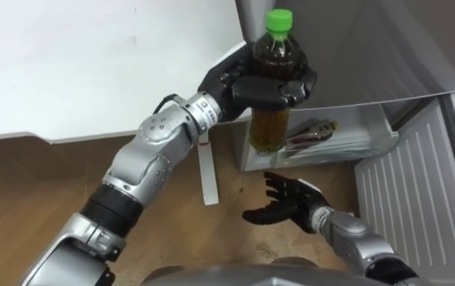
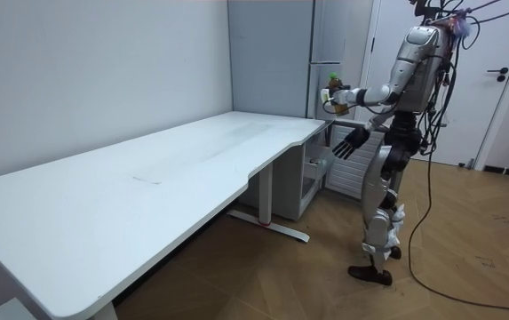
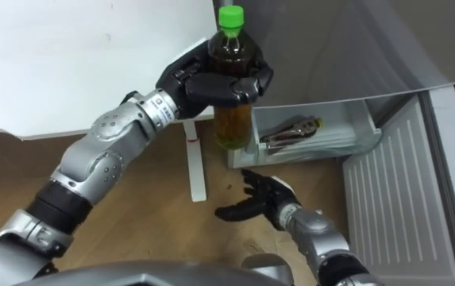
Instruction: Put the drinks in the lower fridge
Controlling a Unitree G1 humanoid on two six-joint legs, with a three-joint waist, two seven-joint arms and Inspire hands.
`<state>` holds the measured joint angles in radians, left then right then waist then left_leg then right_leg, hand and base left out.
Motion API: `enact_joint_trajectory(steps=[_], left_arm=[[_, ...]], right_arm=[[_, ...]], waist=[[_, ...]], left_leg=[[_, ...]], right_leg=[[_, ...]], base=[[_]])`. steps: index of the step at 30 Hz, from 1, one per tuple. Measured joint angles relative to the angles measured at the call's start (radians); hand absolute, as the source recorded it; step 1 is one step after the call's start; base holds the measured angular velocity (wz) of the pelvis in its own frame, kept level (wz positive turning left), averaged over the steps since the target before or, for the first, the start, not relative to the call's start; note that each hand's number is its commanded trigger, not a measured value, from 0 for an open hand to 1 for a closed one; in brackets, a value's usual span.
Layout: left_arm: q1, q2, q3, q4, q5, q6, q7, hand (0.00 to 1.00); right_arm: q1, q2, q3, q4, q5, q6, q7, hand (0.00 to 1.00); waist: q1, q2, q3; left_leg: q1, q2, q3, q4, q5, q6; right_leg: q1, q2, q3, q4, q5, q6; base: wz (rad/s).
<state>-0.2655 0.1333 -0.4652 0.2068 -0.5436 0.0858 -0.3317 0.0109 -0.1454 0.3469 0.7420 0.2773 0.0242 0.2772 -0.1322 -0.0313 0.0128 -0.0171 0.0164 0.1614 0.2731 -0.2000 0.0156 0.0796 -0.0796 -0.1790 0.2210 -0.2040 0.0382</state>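
In the left eye view, I am seeing my left hand [image 1: 263,86] wrapping its fingers round the middle of a bottle [image 1: 269,127] of brown drink with a green cap, and it is holding the bottle upright in the air. Below that hand, the fridge drawer [image 1: 374,135] is standing open, and a second bottle [image 1: 310,133] is lying on its side in it. My right hand [image 1: 287,202] is hanging lower, under the bottle and apart from it, with its fingers spread and holding nothing. The open fridge door [image 1: 418,191] is lying to the right of this hand, and the white table [image 1: 92,63] is stretching off to the left of the left hand.

In the room view, I am standing upright on the wooden floor [image 2: 467,258] at the far end of the table, facing the fridge [image 2: 325,44]. The left hand is holding the bottle up at chest height, close to the fridge front, and the right hand is hanging open below it.

The right eye view is showing the same grip and the same open right hand.
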Motion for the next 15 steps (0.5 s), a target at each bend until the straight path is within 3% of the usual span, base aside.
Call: enact_joint_trajectory(steps=[15], left_arm=[[0.0,-0.002,-0.01,0.001,0.036,-0.015,-0.012,1.0]], right_arm=[[0.018,-0.006,0.004,-0.066,0.079,-0.027,0.066,0.0]], waist=[[-0.003,0.005,0.0018]], left_leg=[[0.004,0.008,0.006,0.0,0.0,-0.001]], right_leg=[[-0.008,0.007,0.014,0.001,0.004,-0.007]], base=[[-0.01]])
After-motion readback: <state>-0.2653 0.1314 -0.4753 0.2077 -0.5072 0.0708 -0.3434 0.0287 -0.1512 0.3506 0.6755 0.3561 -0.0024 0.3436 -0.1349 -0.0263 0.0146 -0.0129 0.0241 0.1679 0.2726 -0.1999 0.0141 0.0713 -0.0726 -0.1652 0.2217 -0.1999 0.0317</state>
